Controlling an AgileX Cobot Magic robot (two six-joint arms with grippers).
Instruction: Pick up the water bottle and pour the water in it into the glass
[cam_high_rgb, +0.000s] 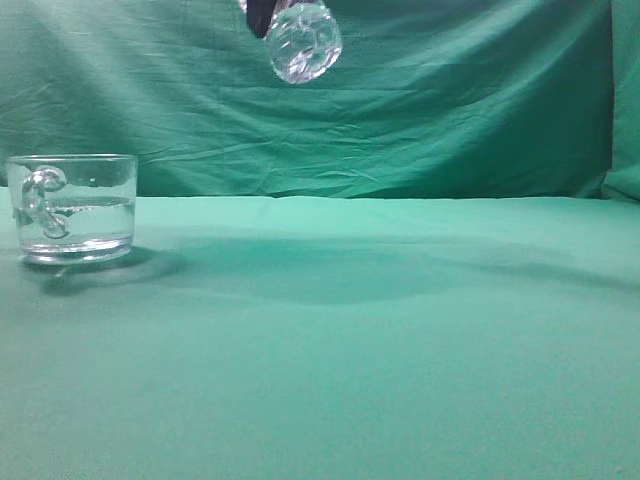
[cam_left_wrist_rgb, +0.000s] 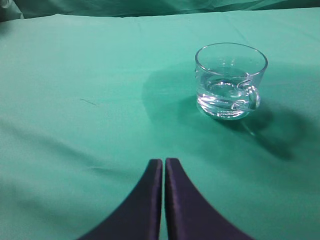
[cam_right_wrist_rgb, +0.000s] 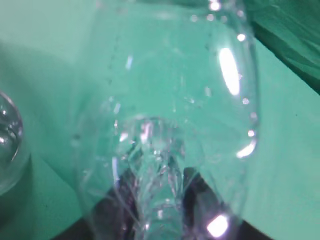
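Bottle held aloft, mug standing at far left

Water (cam_high_rgb: 75, 222) fills the glass (cam_high_rgb: 72, 208) to roughly half its height in the exterior view, where the mug stands upright on the green cloth (cam_high_rgb: 380, 350) at the far left of the scene, its curved handle turned toward the camera. Well apart from it, up at the top edge and a little left of centre, the water bottle (cam_high_rgb: 303, 40) hangs in the air, its rounded, dimpled base turned toward the camera and the rest of it cut off by the frame. A dark part of the right gripper shows just beside it on the left. A soft shadow lies on the cloth below and to the right of the mug.

From the left wrist, the left gripper (cam_left_wrist_rgb: 164, 172) sits low at the near edge with its two dark fingers pressed together, clenched on nothing, above bare cloth. The glass (cam_left_wrist_rgb: 230, 82) stands farther off and to the right, handle facing right and near, water (cam_left_wrist_rgb: 220, 92) pooled in its lower part.

From the right wrist, the water bottle (cam_right_wrist_rgb: 170, 100) fills nearly the whole picture, clear and spotted with droplets, its ribbed body running away from the lens. The right gripper (cam_right_wrist_rgb: 152, 210) grasps it near the bottom of the frame, dark fingers visible through the plastic on either side. A rounded edge of the glass (cam_right_wrist_rgb: 9, 145) peeks in at the left.
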